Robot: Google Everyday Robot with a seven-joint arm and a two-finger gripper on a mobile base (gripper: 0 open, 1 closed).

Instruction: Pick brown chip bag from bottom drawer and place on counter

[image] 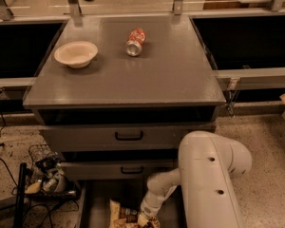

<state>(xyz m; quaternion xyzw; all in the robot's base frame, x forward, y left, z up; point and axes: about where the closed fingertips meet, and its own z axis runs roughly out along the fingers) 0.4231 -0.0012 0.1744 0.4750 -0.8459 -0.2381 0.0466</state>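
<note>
The brown chip bag (123, 215) lies in the open bottom drawer (97, 198) at the lower edge of the camera view, partly cut off by the frame. My gripper (146, 219) reaches down into the drawer and sits right at the bag's right end, largely hidden by the white arm (209, 179) and the frame edge. The counter (133, 75) is the grey top of the cabinet above.
A cream bowl (76, 54) stands on the counter's left side and a red soda can (135, 42) lies on its side near the back. Two shut upper drawers with black handles (128, 136) sit below the top. A wire basket of clutter (50, 177) rests on the floor at left.
</note>
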